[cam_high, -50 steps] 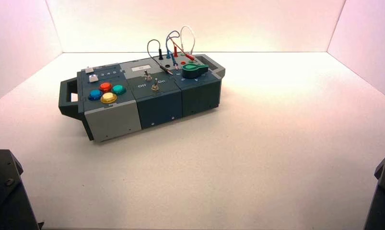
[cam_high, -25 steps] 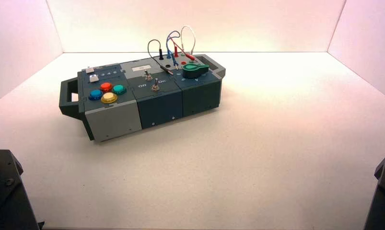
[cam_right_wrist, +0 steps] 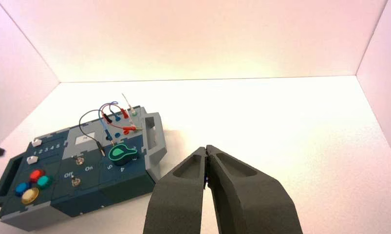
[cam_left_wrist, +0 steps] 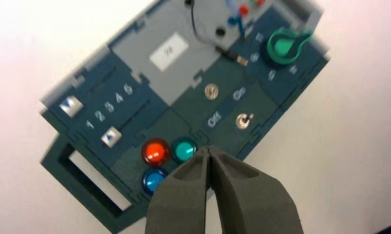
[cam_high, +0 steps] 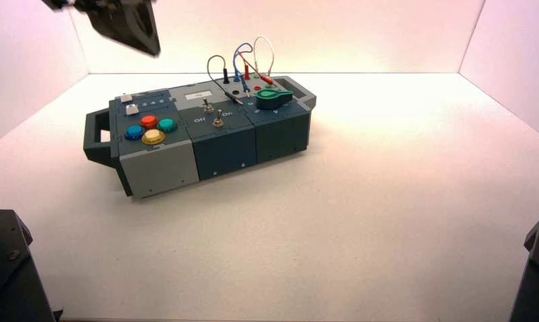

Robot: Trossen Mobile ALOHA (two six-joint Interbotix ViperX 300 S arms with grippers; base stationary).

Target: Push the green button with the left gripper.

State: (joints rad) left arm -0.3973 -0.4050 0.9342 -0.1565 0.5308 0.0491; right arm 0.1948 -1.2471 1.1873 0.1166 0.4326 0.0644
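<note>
Left wrist view: green button point(cam_left_wrist: 184, 150) on the box's point(cam_high: 159, 168) left-end button cluster, beside the red button point(cam_left_wrist: 156, 151), above the blue point(cam_left_wrist: 153, 180). Left gripper point(cam_left_wrist: 209, 151) hangs high above it, fingers pressed together, not touching. Right gripper point(cam_right_wrist: 206, 150) well off, fingers together.

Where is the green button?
In the high view, the green button sits on the box's left end, right of the red button, behind the yellow one.

My dark grey fingers point(cam_left_wrist: 183, 195) hang above a teal-green button point(cam_left_wrist: 184, 149). Its neighbours are red point(cam_left_wrist: 156, 151), blue point(cam_left_wrist: 153, 180) and yellow point(cam_high: 152, 137) (box point(cam_high: 280, 134) dark teal and grey).
</note>
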